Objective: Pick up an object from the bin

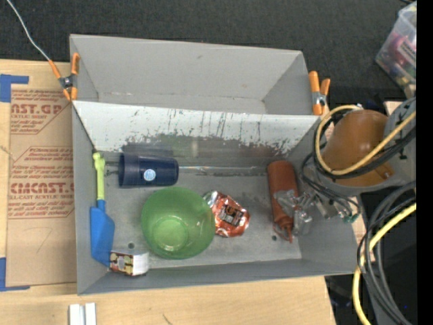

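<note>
A robot gripper (293, 217) sits low at the right of a grey bin (203, 120), at one end of a reddish-brown tube (280, 180) lying there; how wide its jaws stand cannot be told. Caught so near its end, the round tube might roll away or slip free.

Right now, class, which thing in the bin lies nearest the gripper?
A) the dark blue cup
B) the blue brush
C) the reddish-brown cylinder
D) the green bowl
C: the gripper is at the bin's right side, right beside the lower end of the reddish-brown cylinder.
</note>
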Robot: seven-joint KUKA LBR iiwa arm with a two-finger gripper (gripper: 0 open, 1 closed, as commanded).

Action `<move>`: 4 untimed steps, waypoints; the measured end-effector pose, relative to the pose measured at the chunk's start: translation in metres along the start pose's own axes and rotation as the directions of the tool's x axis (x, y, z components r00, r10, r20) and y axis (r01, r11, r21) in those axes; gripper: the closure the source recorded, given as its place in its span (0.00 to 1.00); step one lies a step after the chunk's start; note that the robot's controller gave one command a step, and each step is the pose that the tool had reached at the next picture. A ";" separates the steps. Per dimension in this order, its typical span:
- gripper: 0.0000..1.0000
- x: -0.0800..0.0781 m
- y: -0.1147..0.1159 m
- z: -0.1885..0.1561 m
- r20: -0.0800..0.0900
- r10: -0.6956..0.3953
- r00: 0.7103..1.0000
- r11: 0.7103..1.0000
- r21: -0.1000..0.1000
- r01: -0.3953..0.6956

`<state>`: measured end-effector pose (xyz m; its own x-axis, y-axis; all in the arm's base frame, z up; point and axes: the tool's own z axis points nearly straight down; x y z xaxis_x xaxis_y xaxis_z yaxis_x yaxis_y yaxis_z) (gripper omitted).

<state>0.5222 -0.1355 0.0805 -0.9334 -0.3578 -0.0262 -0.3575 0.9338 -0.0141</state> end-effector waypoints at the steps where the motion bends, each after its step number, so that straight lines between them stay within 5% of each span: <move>1: 1.00 0.000 -0.001 -0.068 -0.009 0.000 1.000 1.000 -0.006 0.000; 2: 0.00 -0.004 -0.004 -0.123 -0.001 0.008 1.000 1.000 0.000 -0.008; 3: 0.00 -0.003 -0.005 -0.110 -0.002 0.016 1.000 1.000 -0.003 -0.016; 4: 0.00 -0.027 0.020 -0.026 0.003 0.069 0.998 0.998 0.000 -0.069</move>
<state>0.5389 -0.1068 0.1071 -0.9557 -0.2926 -0.0305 -0.2924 0.9562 -0.0123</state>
